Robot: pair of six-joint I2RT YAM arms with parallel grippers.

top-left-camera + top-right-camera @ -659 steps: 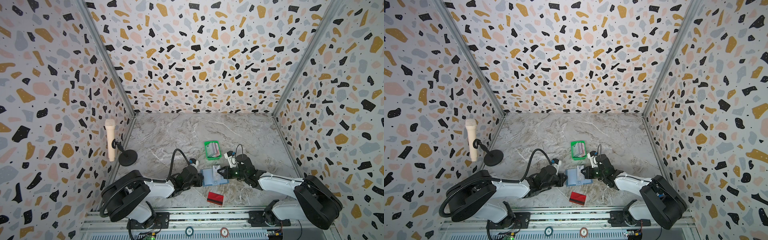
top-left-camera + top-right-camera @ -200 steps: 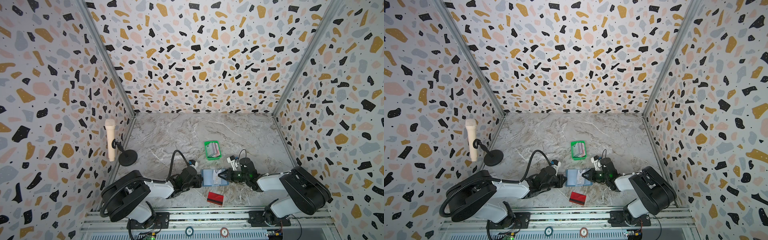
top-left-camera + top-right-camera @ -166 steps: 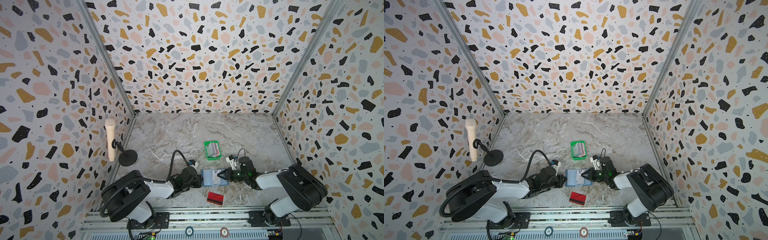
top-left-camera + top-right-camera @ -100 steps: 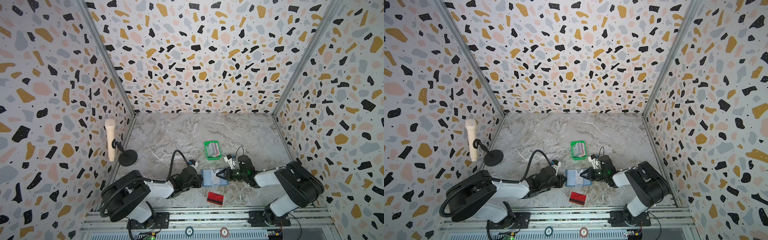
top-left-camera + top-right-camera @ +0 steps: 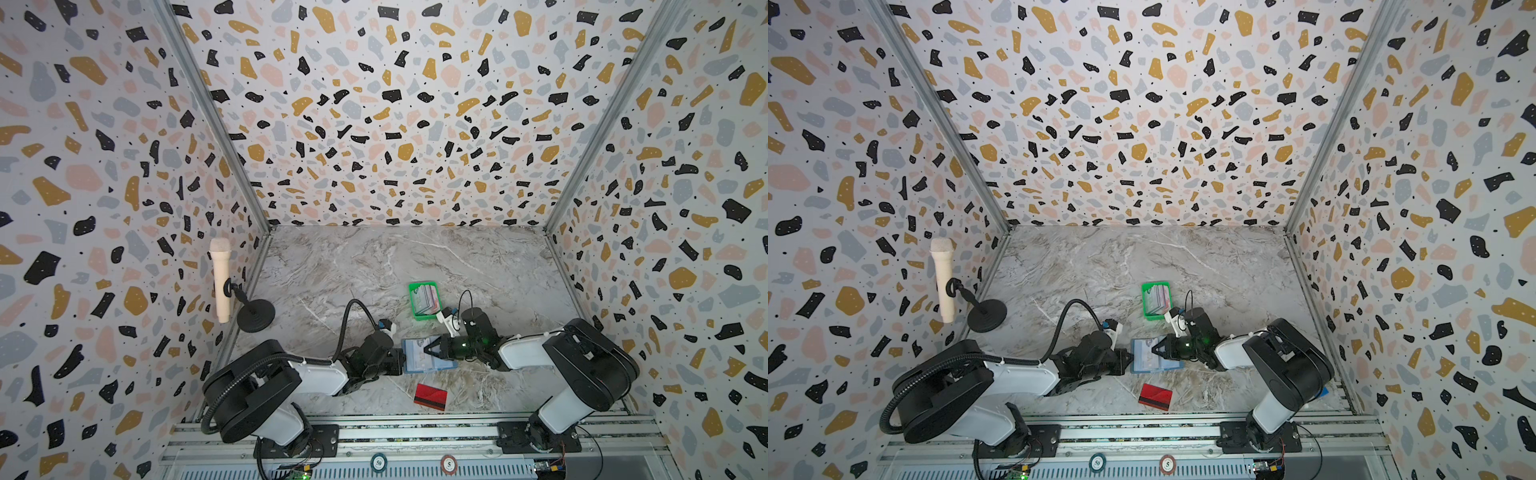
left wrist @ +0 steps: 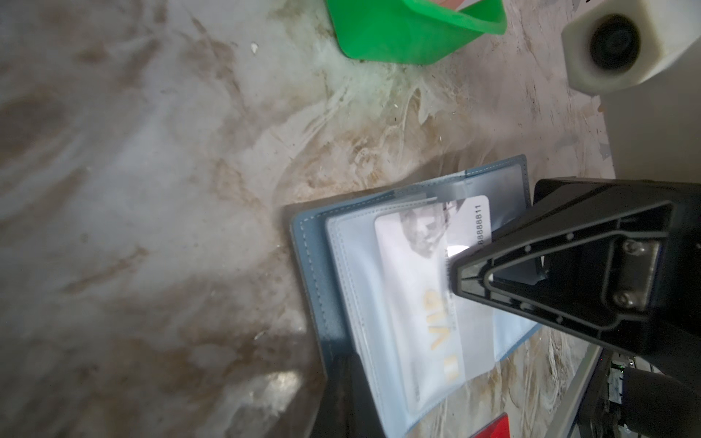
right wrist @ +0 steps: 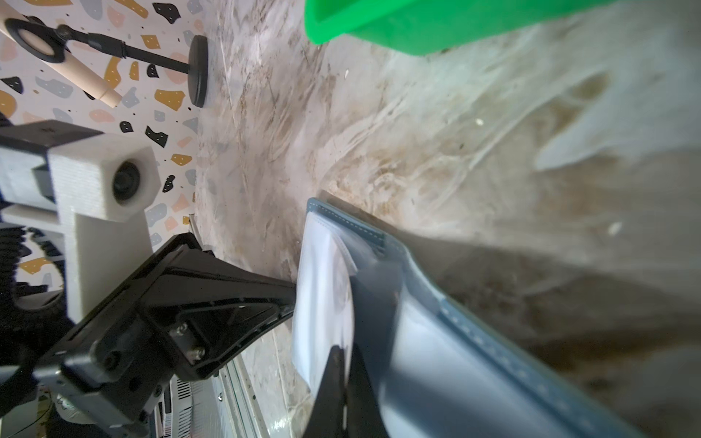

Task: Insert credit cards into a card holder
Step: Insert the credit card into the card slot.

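The dusty-blue card holder lies open on the marble table near the front. My left gripper is shut on its left edge. A white credit card with gold VIP lettering sits mostly inside a clear sleeve. My right gripper reaches in from the right, its fingers pinched together on the card's outer edge. A red credit card with a dark stripe lies flat in front of the holder. More credit cards stand in the tray behind.
A bright green tray stands just behind the holder. A microphone on a round black stand is at the left wall. The metal rail runs along the front edge. Patterned walls close in three sides.
My right gripper has come down and moved left over the holder, and the white card has slid further into the sleeve. The left gripper has stayed on the holder's edge.
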